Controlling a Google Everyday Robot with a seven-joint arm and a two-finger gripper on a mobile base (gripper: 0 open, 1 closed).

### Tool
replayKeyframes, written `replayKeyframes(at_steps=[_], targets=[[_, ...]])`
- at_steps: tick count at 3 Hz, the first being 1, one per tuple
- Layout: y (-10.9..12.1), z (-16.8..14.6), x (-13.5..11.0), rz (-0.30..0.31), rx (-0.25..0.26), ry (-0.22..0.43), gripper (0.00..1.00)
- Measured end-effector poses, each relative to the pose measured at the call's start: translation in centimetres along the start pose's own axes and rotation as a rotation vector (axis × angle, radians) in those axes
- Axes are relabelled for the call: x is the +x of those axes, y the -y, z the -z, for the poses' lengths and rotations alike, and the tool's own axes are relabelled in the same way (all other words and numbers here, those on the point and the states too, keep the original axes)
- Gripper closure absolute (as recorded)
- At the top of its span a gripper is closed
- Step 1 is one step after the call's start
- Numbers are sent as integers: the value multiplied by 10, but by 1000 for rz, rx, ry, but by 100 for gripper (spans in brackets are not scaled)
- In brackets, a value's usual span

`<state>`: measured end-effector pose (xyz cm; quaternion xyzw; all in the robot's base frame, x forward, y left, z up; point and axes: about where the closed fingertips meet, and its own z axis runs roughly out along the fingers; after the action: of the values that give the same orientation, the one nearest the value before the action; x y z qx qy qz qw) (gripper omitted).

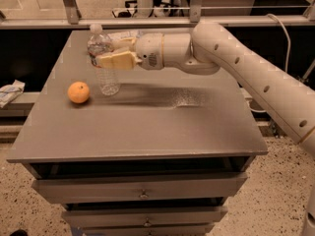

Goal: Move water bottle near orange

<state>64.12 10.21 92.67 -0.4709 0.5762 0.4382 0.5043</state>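
We see the gripper [102, 52] over the back left part of the table [162, 127]. Its two pale fingers [118, 60] are opening around the upper half of the water bottle [108, 80], one in front and one behind. The bottle is upright, its base at or just above the tabletop; we cannot tell which. The orange [78, 92] lies near it, not touching. The white arm [246, 68] reaches in from the right of the view.

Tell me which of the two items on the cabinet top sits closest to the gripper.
The water bottle, clear and upright: the gripper is opening around its middle. The orange sits apart on the surface, untouched.
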Motion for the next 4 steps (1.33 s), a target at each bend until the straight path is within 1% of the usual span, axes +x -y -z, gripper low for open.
replayKeyframes(at_steps=[1, 2, 3, 4], targets=[[1, 1, 2, -3, 5, -2, 20], [2, 3, 3, -3, 10, -7, 0], [2, 3, 3, -3, 10, -8, 0], [5, 13, 0, 14, 18, -21, 0]])
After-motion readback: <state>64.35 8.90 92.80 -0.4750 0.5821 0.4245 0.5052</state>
